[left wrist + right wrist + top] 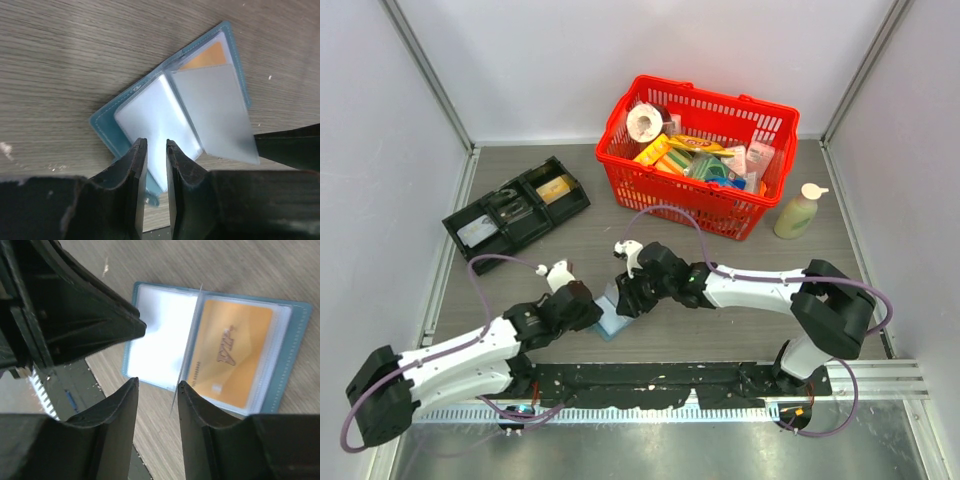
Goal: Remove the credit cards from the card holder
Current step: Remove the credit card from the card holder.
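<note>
the card holder [150,115] lies open and flat on the wood surface [570,260], between the two hands. an orange card [232,350] sits in one clear pocket, and the facing pocket looks pale and blank. a thin grey sheet [215,110] stands up from the fold; card or pocket leaf, i cannot tell.

the left hand [156,145] hangs over the holder's near edge with a narrow slit between its fingers; whether it pinches anything is unclear. the right hand [157,385] is released, fingers apart astride the sheet's edge.

further back, a red basket [690,205] holds a paper roll, yellow boxes and packets. a black tray [463,245] holds small items too small to make out. a cream bottle [798,212] stands beside the basket.
</note>
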